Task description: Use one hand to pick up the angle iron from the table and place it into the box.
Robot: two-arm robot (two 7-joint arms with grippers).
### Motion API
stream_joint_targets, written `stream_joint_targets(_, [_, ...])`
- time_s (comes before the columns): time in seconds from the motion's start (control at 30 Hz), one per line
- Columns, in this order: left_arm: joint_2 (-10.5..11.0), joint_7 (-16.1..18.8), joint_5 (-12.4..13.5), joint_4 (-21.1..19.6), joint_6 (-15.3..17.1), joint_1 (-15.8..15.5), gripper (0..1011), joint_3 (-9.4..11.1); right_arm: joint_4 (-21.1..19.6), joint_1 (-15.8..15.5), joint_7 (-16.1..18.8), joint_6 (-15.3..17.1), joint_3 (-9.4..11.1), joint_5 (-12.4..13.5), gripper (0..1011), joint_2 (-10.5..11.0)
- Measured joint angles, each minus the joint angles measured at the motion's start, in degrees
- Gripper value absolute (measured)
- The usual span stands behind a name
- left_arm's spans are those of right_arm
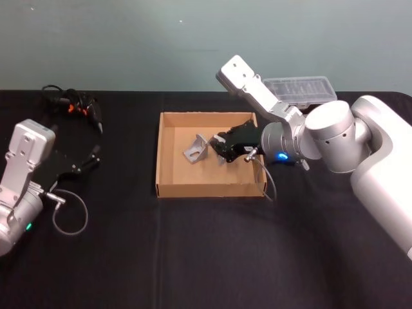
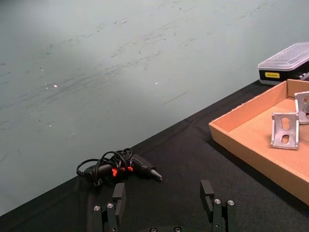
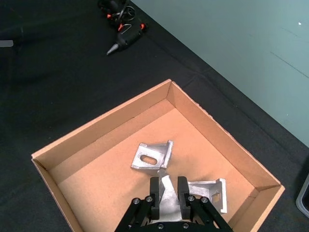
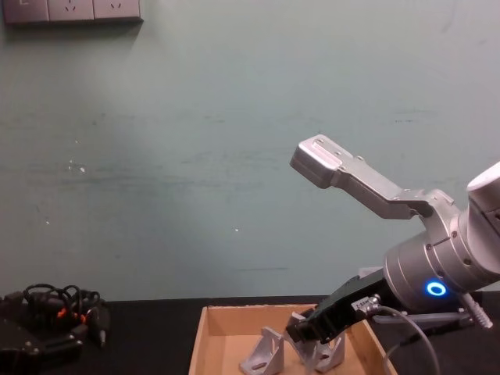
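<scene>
1. Holding an angle iron (image 3: 166, 200) between its narrowed fingers, the right gripper (image 1: 226, 147) hangs low over the box (image 1: 168, 154), toward the box's right wall, so the carry looks done and the release is what remains.
2. Two more angle irons already lie on the box floor: one (image 3: 152, 156) near the middle, another (image 3: 208, 193) just beside the held piece, toward the right wall.
3. In the chest view the held iron (image 4: 316, 344) sits down among the others inside the box walls; whether it touches the floor cannot be told.
4. What is left, by this reading: open the fingers, let the iron settle, and lift the arm clear.
5. The left gripper (image 2: 164, 212) is parked near the table's (image 1: 193, 257) left edge, fingers spread wide and empty.
6. A black tool with a coiled cord (image 1: 74, 106) lies at the far left corner, well apart from the box.
7. A clear-lidded case (image 1: 302, 88) sits near the far edge, beyond the box's far right corner.
8. Nothing blocks the drop, though the neighbouring iron is close enough that the released piece may land against it.
</scene>
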Motion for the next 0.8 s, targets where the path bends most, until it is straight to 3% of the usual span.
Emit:
stream_joint_targets(0.13, [0.0, 0.0, 0.0, 0.0, 0.0, 0.0, 1011, 0.0, -0.12, -0.06, -0.04, 0.08, 0.0, 0.05, 305, 0.05])
stream_joint_targets(0.8, [0.0, 0.0, 0.0, 0.0, 0.0, 0.0, 1011, 0.0, -0.33, -0.18, -0.28, 0.29, 0.0, 0.24, 932, 0.15])
